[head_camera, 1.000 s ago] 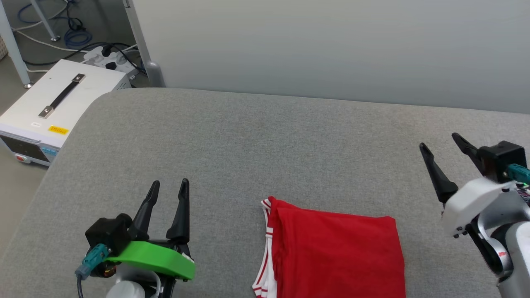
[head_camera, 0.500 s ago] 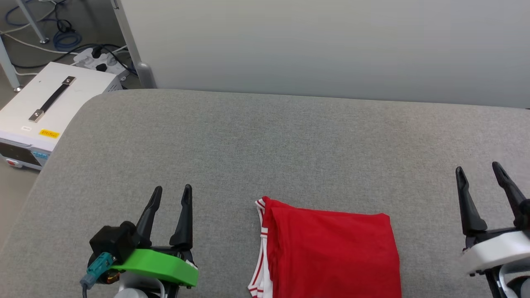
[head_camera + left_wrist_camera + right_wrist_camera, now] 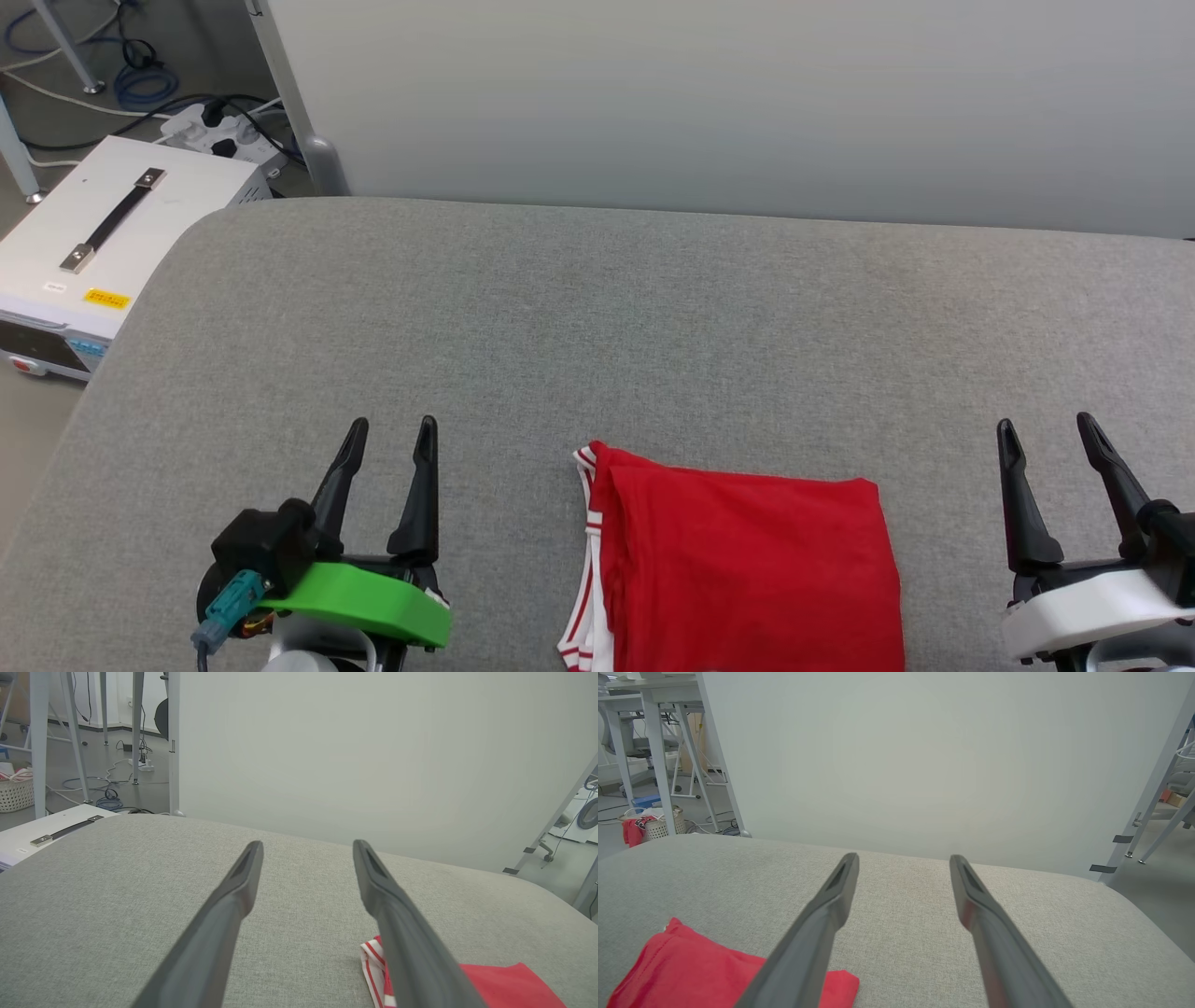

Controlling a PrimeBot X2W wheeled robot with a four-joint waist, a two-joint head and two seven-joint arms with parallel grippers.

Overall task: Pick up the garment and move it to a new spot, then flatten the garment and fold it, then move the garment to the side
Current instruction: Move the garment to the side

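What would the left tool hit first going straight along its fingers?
Probably nothing near: left tool points over grey padding toward the pale panel behind; height unclear. The garment lies to its right.

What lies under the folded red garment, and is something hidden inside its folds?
The garment lies on the grey fabric surface, which shows beside and beyond it. Red-and-white striped trim peeks out at its left edge. Lower layers and any print are covered.
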